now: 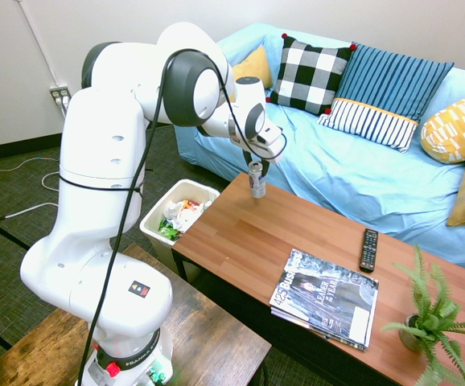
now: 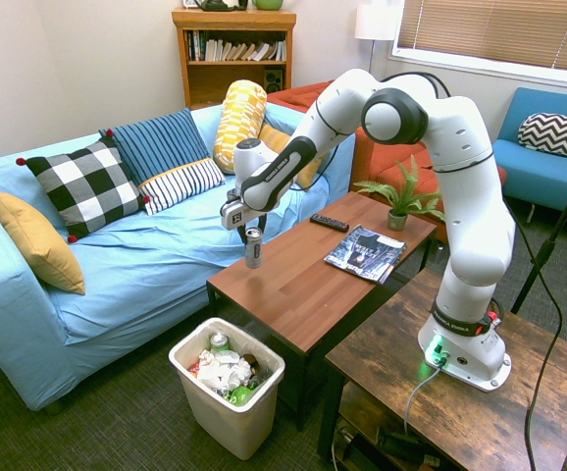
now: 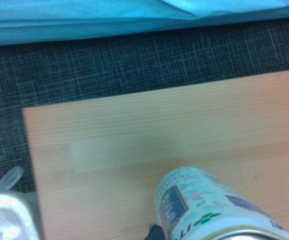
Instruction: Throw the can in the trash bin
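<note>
Gripping one slim cylindrical metal can (image 2: 253, 247) in closed jaws, just above smooth wood-grain surface (image 2: 303, 285). Standing below surface corner: one white rectangular plastic trash bin (image 2: 232, 417).

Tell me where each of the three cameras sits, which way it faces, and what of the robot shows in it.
First exterior view: high behind the arm's base, facing the blue sofa; shows the whole white arm, gripper holding the can.
Second exterior view: opposite side, facing the bookshelf corner; arm enters from the right, gripper on the can.
Wrist view: looks straight down at the coffee table end; only dark gripper fingertips visible, beside the can.
Shared: can, table, trash bin in both exteriors.
</note>
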